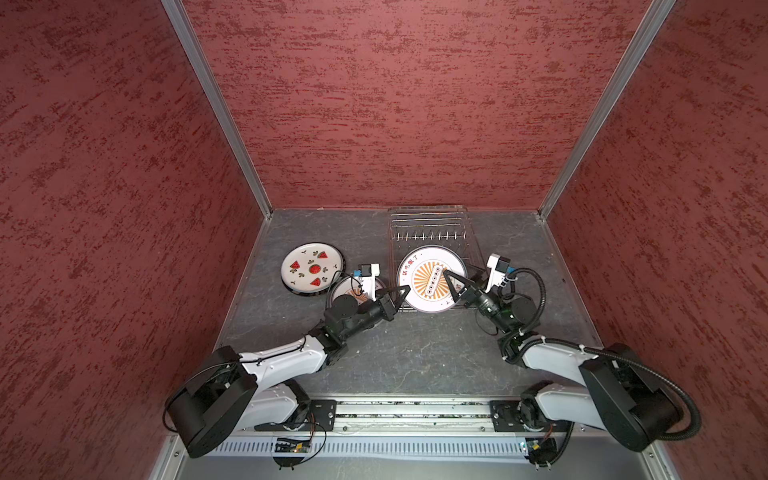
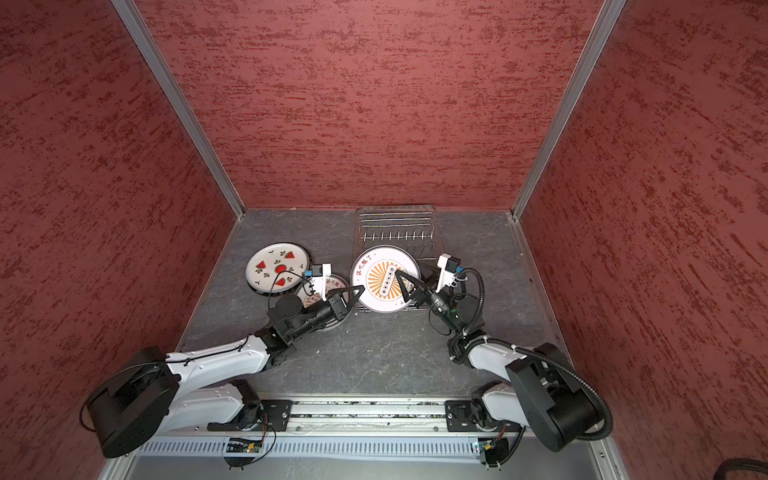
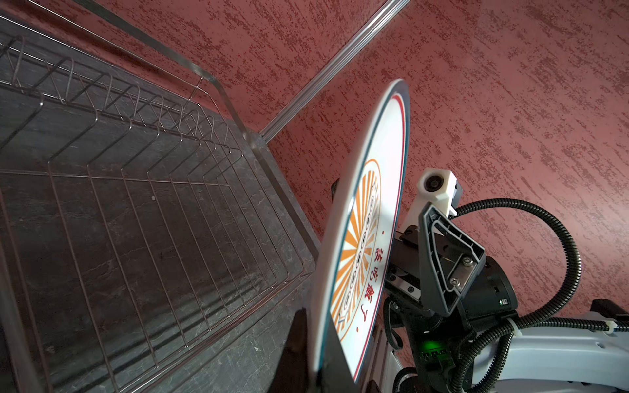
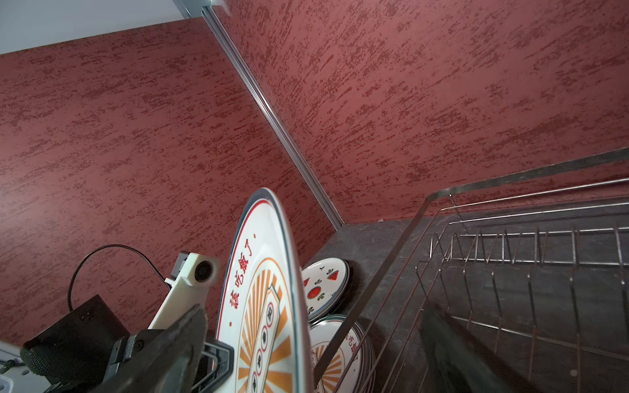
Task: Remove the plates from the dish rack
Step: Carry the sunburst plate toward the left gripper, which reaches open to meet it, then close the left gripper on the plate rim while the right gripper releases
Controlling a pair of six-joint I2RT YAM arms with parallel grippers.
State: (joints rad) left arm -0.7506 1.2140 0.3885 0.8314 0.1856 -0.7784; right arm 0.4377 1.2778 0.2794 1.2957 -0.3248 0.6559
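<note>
A white plate [image 1: 430, 276] [image 2: 384, 278] with an orange sunburst and red characters hangs over the near end of the silver wire dish rack [image 1: 428, 226] [image 2: 395, 224]. My left gripper [image 1: 407, 288] [image 2: 361, 288] [image 3: 315, 357] is shut on its left rim. My right gripper [image 1: 463, 276] [image 2: 415, 274] [image 4: 315, 340] stands open, one finger on each side of the plate's right edge [image 4: 262, 289], not gripping it. The rest of the rack [image 3: 136, 204] [image 4: 510, 272] holds no plates.
On the grey table left of the rack lies a stack topped by a watermelon plate [image 1: 312, 269] [image 2: 277, 268] [image 4: 323, 289]. Nearer, a sunburst plate stack [image 1: 351, 291] [image 2: 332, 284] [image 4: 340, 354] lies partly under my left arm. Red walls enclose three sides.
</note>
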